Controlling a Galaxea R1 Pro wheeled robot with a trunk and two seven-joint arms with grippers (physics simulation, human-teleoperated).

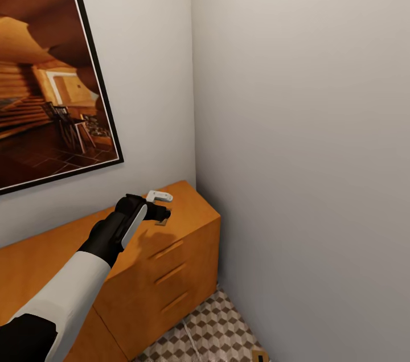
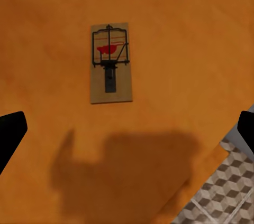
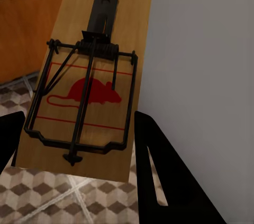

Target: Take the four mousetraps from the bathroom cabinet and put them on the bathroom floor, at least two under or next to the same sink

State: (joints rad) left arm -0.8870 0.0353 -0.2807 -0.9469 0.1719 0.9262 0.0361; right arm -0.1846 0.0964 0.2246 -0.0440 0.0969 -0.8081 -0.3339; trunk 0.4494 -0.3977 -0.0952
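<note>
One mousetrap (image 2: 110,63) lies flat on the orange-brown cabinet (image 1: 188,208) top, near its right end by the corner wall. My left gripper (image 1: 161,211) hovers just above it, open, its dark fingertips (image 2: 10,129) far apart on either side and not touching it. In the head view this mousetrap (image 1: 163,222) peeks out from under the gripper. A second mousetrap (image 3: 90,76) is held roughly level between the fingers (image 3: 159,166) of my right gripper (image 3: 79,150), which is shut on it above the cube-patterned bathroom floor (image 3: 53,197). The bathroom sink is out of view.
A large framed picture (image 1: 51,77) hangs on the wall above the cabinet. A plain grey wall (image 1: 302,151) closes the right side, leaving a narrow strip of tiled floor (image 1: 216,322) beside the cabinet's drawer fronts (image 1: 168,276).
</note>
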